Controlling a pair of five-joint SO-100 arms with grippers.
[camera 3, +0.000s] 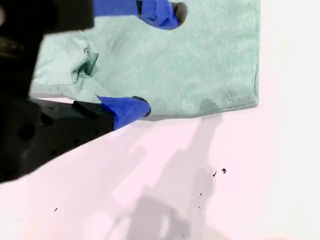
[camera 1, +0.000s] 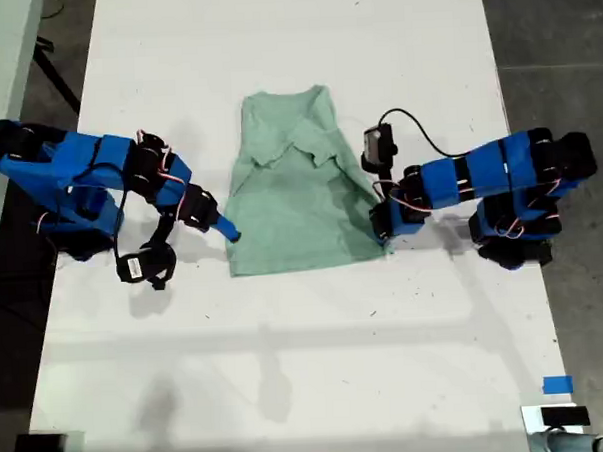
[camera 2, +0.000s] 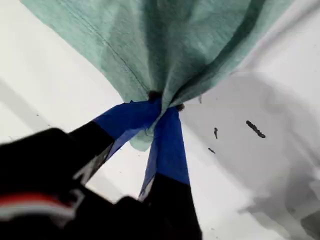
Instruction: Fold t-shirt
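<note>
White desk (camera 1: 308, 366) carried the t-shirt (camera 1: 298, 191), which lay mid-desk between the two arms, partly folded with its sleeves turned inward. My first gripper (camera 2: 159, 111), at the shirt's lower corner on the exterior view's right, was clenched on a bunch of that cloth. My second gripper (camera 3: 154, 59) stood spread wide over the shirt's edge on the exterior view's left, holding nothing.

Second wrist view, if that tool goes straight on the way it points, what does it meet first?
Probably the t-shirt: my second tool is open with its tips at the cloth's edge, and the white table lies just beneath. Depth is unclear.
</note>
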